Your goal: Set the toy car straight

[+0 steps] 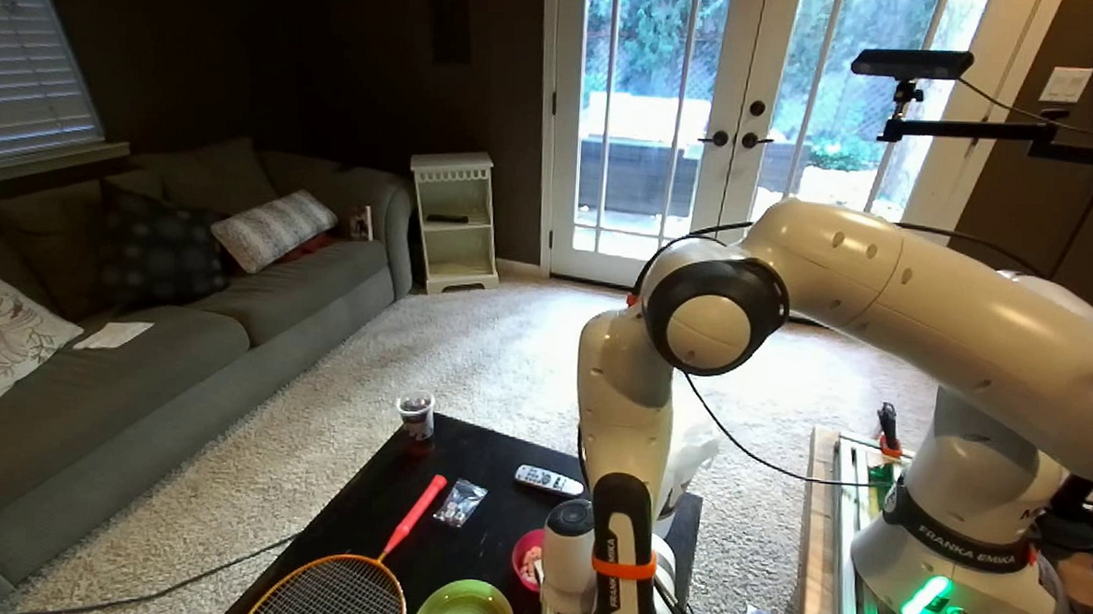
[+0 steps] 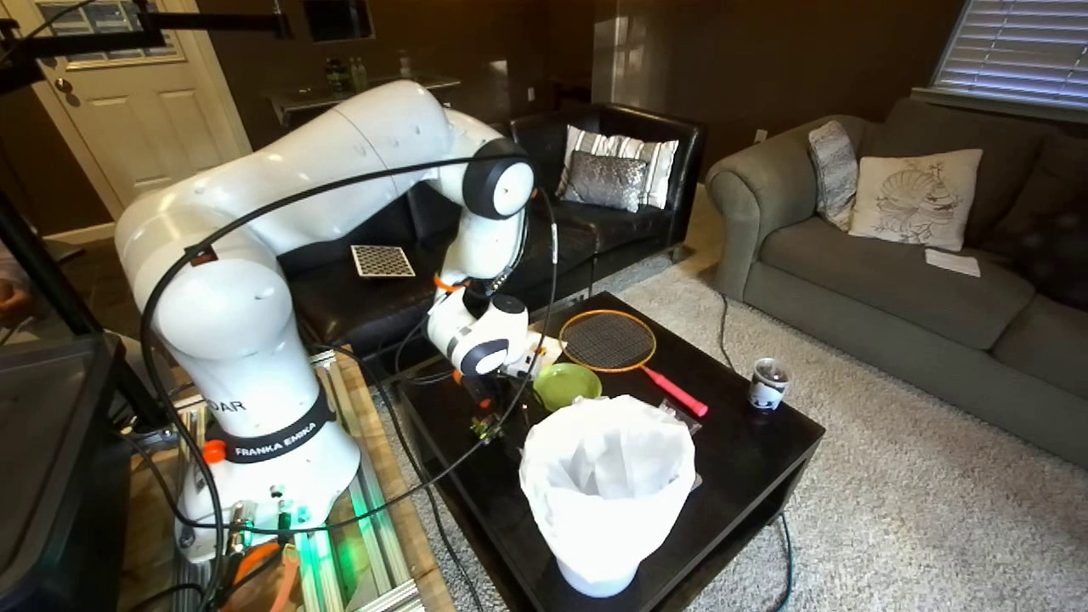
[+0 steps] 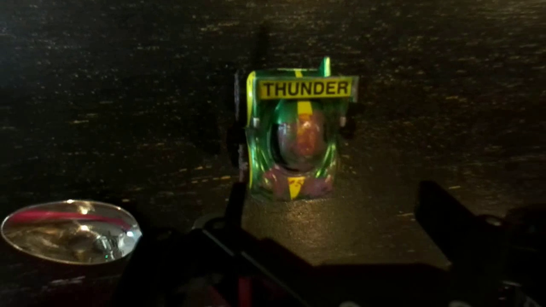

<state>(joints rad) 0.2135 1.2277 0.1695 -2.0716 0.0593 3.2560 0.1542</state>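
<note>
A green see-through toy car (image 3: 294, 140) with a yellow THUNDER sign sits on the black table in the wrist view. Its green also shows low beside the arm in an exterior view (image 2: 484, 427). The arm hides it in an exterior view. My gripper (image 3: 332, 187) is open, with nothing held between its fingers. The left finger lies at the car's lower left edge; I cannot tell whether they touch. The right finger is well apart from the car, to its right. A dark wheel shows on the car's left side.
A spoon's shiny bowl (image 3: 70, 232) lies left of the gripper. A green bowl (image 2: 568, 387), a badminton racket (image 2: 608, 340), a white-lined bin (image 2: 608, 501), a cup (image 2: 767, 384), a remote (image 1: 549, 480) and a pink cup (image 1: 526, 557) stand or lie on the table (image 2: 722, 476).
</note>
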